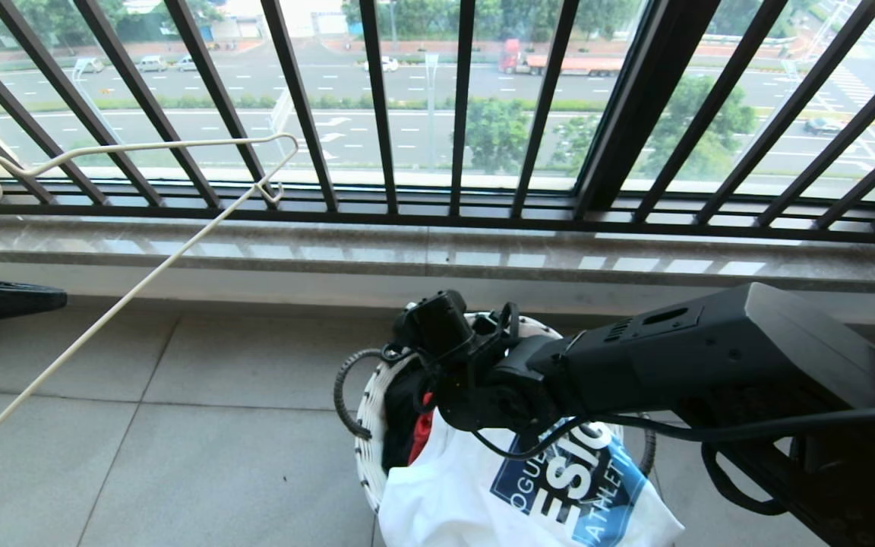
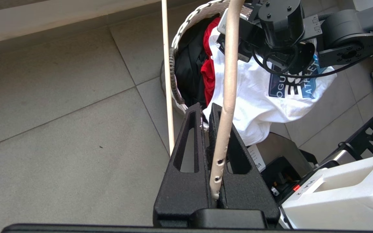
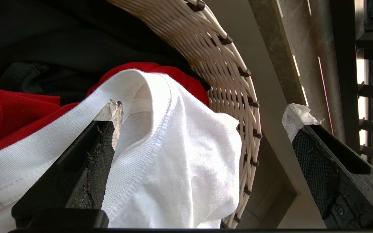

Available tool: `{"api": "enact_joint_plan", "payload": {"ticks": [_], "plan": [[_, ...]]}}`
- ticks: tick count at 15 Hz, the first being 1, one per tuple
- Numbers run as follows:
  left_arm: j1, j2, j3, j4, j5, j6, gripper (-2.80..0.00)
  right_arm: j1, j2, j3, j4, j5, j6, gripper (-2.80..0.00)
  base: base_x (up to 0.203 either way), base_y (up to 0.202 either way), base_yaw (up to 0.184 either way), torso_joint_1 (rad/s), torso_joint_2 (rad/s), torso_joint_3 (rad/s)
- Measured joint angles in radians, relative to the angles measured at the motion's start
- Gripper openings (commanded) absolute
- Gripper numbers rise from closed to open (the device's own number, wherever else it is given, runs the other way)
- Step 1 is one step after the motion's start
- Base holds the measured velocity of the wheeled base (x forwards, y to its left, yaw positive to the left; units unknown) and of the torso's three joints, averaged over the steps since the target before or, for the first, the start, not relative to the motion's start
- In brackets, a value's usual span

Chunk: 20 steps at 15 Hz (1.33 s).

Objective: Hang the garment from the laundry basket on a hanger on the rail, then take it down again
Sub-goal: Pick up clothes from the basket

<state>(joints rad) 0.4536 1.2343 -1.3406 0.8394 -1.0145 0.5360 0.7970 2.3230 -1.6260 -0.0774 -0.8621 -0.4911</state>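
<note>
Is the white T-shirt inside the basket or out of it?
Partly both. The white T-shirt sits in the basket and spills over its near rim; the open right gripper is at its collar.

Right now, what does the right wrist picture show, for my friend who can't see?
The right gripper, fingers spread wide, straddles the white T-shirt's ribbed collar inside the round white woven basket. Red cloth and black cloth lie behind.

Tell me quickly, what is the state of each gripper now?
Left gripper: closed on the thin cream-white wire hanger.
Right gripper: open, holding nothing, at the white printed T-shirt in the round white woven basket.
</note>
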Motion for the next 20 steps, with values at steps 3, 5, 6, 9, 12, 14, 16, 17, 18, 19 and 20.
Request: {"api": "enact_joint_plan", "payload": {"ticks": [3, 5, 6, 9, 12, 14, 16, 17, 18, 19, 20], "plan": [[0.001, -0.001, 0.0, 0.0, 0.0, 0.001, -2.8, -0.011, 0.004, -0.001, 0.0, 0.0, -0.003, 0.0, 0.0, 0.0, 0.0, 0.0, 0.0, 0.0], [0.001, -0.002, 0.0, 0.0, 0.0, 0.001, -2.8, -0.017, 0.006, -0.002, 0.001, 0.0, -0.005, 0.0, 0.0, 0.0, 0.0, 0.0, 0.0, 0.0], [0.001, -0.002, 0.0, 0.0, 0.0, 0.001, -2.8, -0.024, 0.009, -0.006, 0.001, 0.0, -0.006, 0.0, 0.0, 0.0, 0.0, 0.0, 0.0, 0.0], [0.001, -0.002, 0.0, 0.0, 0.0, 0.001, -2.8, -0.049, 0.019, -0.032, 0.002, 0.0, -0.016, 0.0, 0.0, 0.0, 0.0, 0.0, 0.0, 0.0], [0.001, -0.002, 0.0, 0.0, 0.0, 0.001, -2.8, -0.061, 0.025, -0.049, 0.001, 0.0, -0.018, 0.0, 0.0, 0.0, 0.0, 0.0, 0.0, 0.0], [0.001, -0.002, 0.0, 0.0, 0.0, 0.001, -2.8, -0.065, 0.032, -0.063, 0.002, 0.0, -0.019, 0.0, 0.0, 0.0, 0.0, 0.0, 0.0, 0.0], [0.001, -0.002, 0.0, 0.0, 0.0, 0.001, -2.8, -0.067, 0.035, -0.068, 0.002, 0.0, -0.026, -2.8, 0.0, 0.0, 0.0, 0.0, 0.0, 0.0], [0.001, -0.002, 0.0, 0.0, -0.001, 0.001, -2.8, -0.067, 0.037, -0.068, 0.002, 0.0, -0.027, -2.8, 0.0, 0.0, 0.0, 0.0, 0.0, 0.0], [0.001, -0.002, 0.0, 0.0, 0.0, 0.001, -2.8, -0.067, 0.037, -0.069, 0.002, 0.0, -0.027, -2.8, 0.0, 0.0, 0.0, 0.0, 0.0, 0.0], [0.001, -0.002, 0.0, 0.0, 0.0, 0.001, -2.8, -0.068, 0.037, -0.069, 0.002, 0.0, -0.027, -2.8, 0.0, 0.0, 0.0, 0.0, 0.0, 0.0], [0.004, -0.002, 0.0, 0.0, 0.0, 0.001, -2.8, -0.067, 0.038, -0.069, 0.002, 0.0, -0.028, -2.8, 0.0, 0.0, 0.0, 0.0, 0.0, 0.0]]}}
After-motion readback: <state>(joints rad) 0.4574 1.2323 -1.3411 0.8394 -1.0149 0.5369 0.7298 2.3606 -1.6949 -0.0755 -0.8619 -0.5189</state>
